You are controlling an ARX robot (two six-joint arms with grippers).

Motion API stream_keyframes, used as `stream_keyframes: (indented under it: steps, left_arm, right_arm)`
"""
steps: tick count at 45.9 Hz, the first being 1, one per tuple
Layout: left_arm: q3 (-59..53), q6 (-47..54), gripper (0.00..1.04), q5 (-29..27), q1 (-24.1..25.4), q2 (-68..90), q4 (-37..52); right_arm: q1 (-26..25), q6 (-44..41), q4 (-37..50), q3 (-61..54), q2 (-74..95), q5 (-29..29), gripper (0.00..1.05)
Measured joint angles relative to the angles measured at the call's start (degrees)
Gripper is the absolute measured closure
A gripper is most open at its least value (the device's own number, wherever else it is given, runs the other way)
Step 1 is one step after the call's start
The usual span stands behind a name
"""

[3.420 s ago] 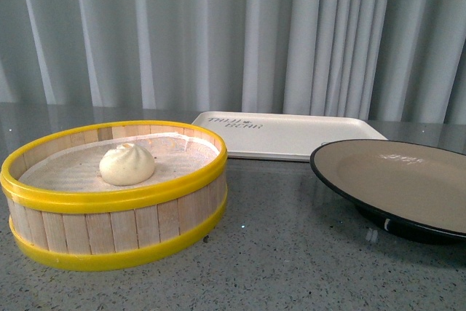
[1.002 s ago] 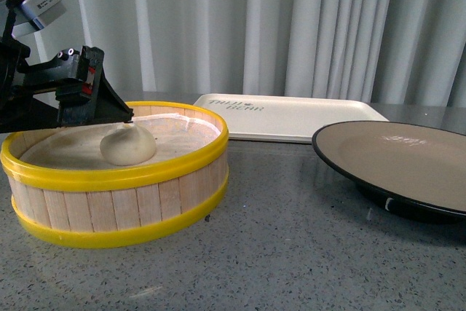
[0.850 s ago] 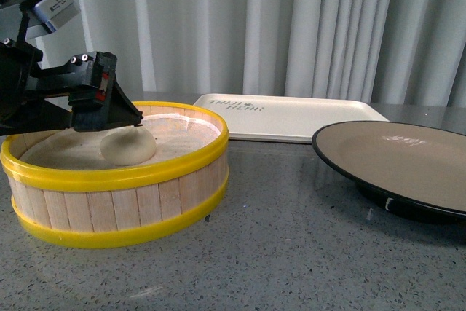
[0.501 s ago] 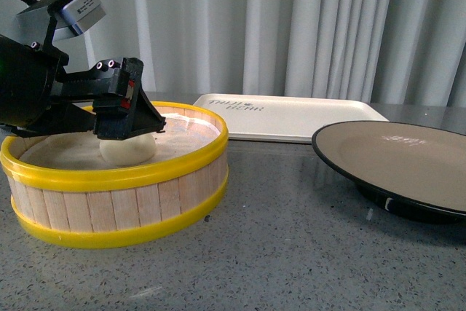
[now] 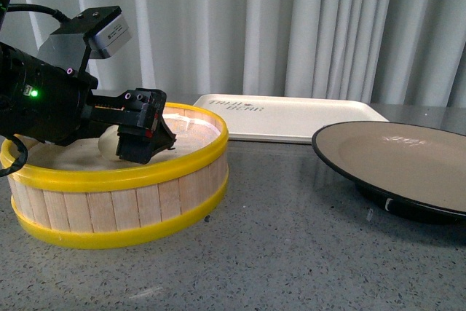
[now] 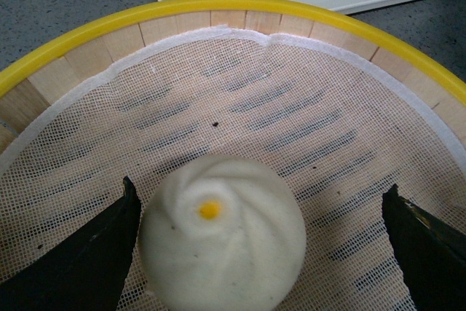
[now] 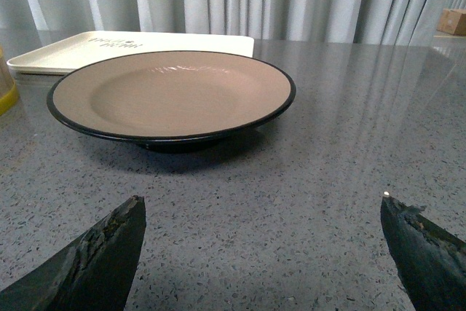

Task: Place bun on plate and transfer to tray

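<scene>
The bun [image 6: 222, 242], cream-white with a twisted top and a yellow dot, lies on the mesh inside the yellow-rimmed steamer basket [image 5: 116, 178]. My left gripper [image 5: 143, 143] is open and lowered into the basket. In the left wrist view [image 6: 260, 202] its jaws stand on either side of the bun, with the bun close to one finger [image 6: 91, 260]. In the front view the gripper hides most of the bun [image 5: 108, 140]. The black-rimmed tan plate [image 5: 400, 162] stands empty at the right. The off-white tray [image 5: 291, 116] lies behind. My right gripper [image 7: 262, 202] is open over bare table, facing the plate [image 7: 171, 92].
The grey speckled table [image 5: 291, 253] stretches between basket and plate. Grey curtains [image 5: 306, 27] hang behind the table. In the right wrist view the tray [image 7: 131, 41] lies beyond the plate and a bit of the basket's yellow rim [image 7: 4, 81] shows at the edge.
My left arm has come in from the left and moved right and down over the basket. Its open gripper now straddles the bun and hides most of it from the front.
</scene>
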Motion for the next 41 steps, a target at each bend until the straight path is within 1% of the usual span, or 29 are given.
stream_keyframes:
  steps: [3, 5, 8, 12, 19, 21, 26, 33, 36, 38, 41]
  left_arm:
    - [0.17, -0.02, 0.07, -0.11, -0.02, 0.28, -0.04]
    - [0.24, -0.11, 0.09, -0.2, -0.09, 0.46, -0.07]
    - [0.31, -0.11, 0.18, -0.42, -0.24, 0.63, -0.07]
    - [0.33, -0.15, 0.26, -0.55, -0.42, 0.72, -0.07]
    - [0.83, -1.09, 0.53, -0.48, -0.81, 0.74, -0.04]
    - [0.94, -1.18, 0.57, -0.33, -0.85, 0.74, -0.04]
    - [1.55, -2.08, 0.7, 0.46, -0.92, 0.74, -0.07]
    - [2.27, -3.13, 0.86, 1.49, -1.01, 0.57, 0.07]
    - [2.8, -4.59, 0.95, 2.73, -1.11, 0.31, 0.81]
    - [3.17, -5.2, 0.99, 3.43, -1.27, 0.13, 1.38]
    - [3.5, -5.66, 1.0, 4.74, -1.7, -0.17, 2.69]
  right_arm:
    - [0.0, 0.0, 0.0, 0.0, 0.0, 0.0, 0.08]
    - [0.0, 0.0, 0.0, 0.0, 0.0, 0.0, 0.08]
    - [0.0, 0.0, 0.0, 0.0, 0.0, 0.0, 0.08]
    - [0.0, 0.0, 0.0, 0.0, 0.0, 0.0, 0.08]
    - [0.0, 0.0, 0.0, 0.0, 0.0, 0.0, 0.08]
    - [0.0, 0.0, 0.0, 0.0, 0.0, 0.0, 0.08]
    - [0.0, 0.0, 0.0, 0.0, 0.0, 0.0, 0.08]
    - [0.0, 0.0, 0.0, 0.0, 0.0, 0.0, 0.08]
    - [0.0, 0.0, 0.0, 0.0, 0.0, 0.0, 0.08]
    - [0.0, 0.0, 0.0, 0.0, 0.0, 0.0, 0.08]
    - [0.0, 0.0, 0.0, 0.0, 0.0, 0.0, 0.08]
